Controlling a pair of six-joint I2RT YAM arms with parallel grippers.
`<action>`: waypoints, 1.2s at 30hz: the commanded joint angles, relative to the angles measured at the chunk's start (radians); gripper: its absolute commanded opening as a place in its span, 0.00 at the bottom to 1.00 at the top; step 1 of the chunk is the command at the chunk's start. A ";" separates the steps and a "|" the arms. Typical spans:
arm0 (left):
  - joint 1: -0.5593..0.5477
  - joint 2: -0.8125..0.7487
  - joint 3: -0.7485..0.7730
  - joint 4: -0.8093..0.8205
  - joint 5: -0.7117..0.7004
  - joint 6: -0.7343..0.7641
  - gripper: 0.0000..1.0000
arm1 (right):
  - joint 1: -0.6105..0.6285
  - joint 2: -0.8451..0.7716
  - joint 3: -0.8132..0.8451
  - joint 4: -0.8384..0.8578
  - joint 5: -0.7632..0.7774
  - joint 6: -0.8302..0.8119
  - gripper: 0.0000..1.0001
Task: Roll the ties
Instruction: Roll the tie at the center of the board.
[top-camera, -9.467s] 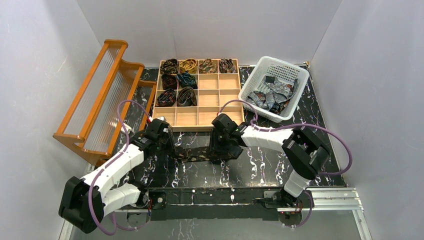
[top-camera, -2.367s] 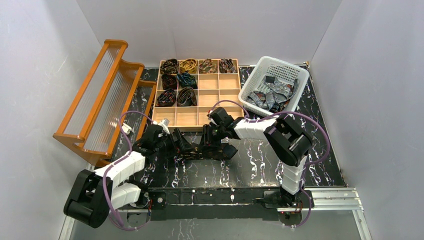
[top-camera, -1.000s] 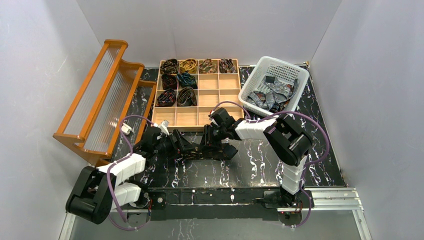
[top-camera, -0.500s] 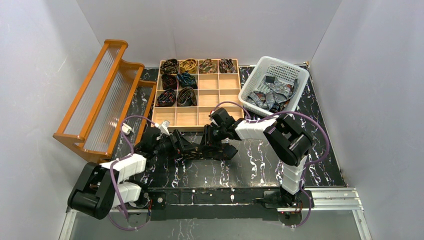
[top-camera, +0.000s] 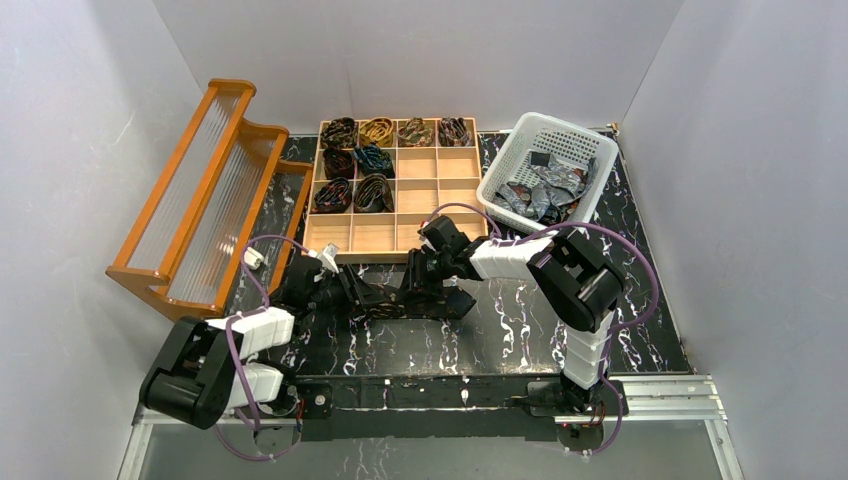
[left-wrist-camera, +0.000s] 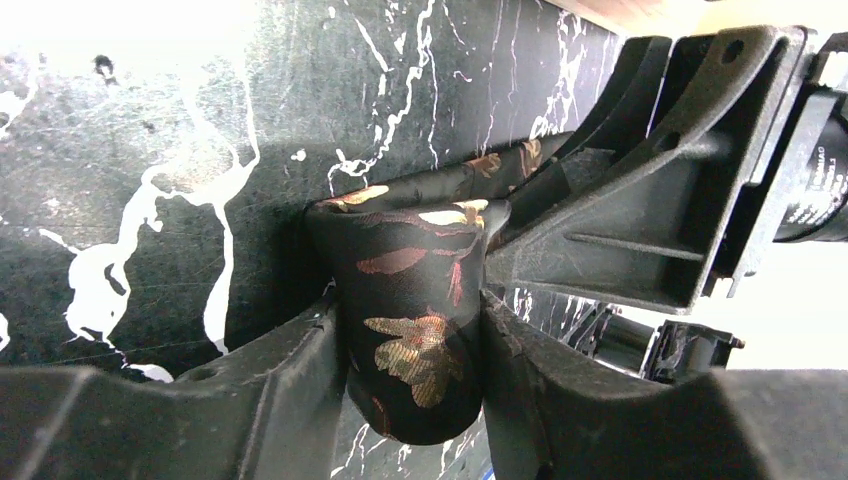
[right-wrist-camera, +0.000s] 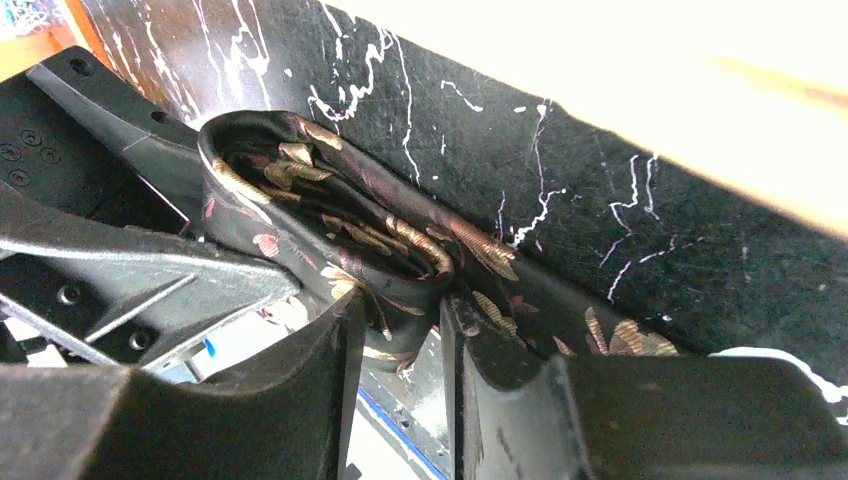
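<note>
A dark brown tie (top-camera: 386, 305) with gold and red leaves lies on the black marbled table between my two grippers. My left gripper (top-camera: 357, 296) is shut on a folded end of it; in the left wrist view the tie (left-wrist-camera: 412, 300) bulges between the fingers of the left gripper (left-wrist-camera: 408, 385). My right gripper (top-camera: 420, 291) is shut on the same tie. In the right wrist view the tie (right-wrist-camera: 330, 215) forms a loose loop ahead of the right gripper (right-wrist-camera: 400, 335). The grippers sit close together, facing each other.
A wooden compartment box (top-camera: 440, 200) behind the grippers holds several rolled ties (top-camera: 355, 160) in its back and left cells. A white basket (top-camera: 572, 124) at the back right holds grey-silver ties (top-camera: 540, 190). An orange wooden rack (top-camera: 200, 190) stands at the left.
Since the earliest frame my left gripper has moved right along the tie, closer to the right gripper. In the last second only the left arm's elbow has swung slightly up and right.
</note>
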 joint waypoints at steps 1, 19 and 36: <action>-0.012 0.001 0.005 -0.234 -0.085 0.051 0.40 | -0.002 0.032 0.004 -0.065 0.060 -0.061 0.43; -0.026 -0.170 0.236 -0.623 -0.274 0.133 0.17 | -0.010 -0.139 0.044 -0.299 0.328 -0.235 0.63; -0.354 -0.082 0.539 -1.013 -0.899 0.237 0.13 | -0.011 -0.206 -0.048 -0.233 0.150 -0.163 0.59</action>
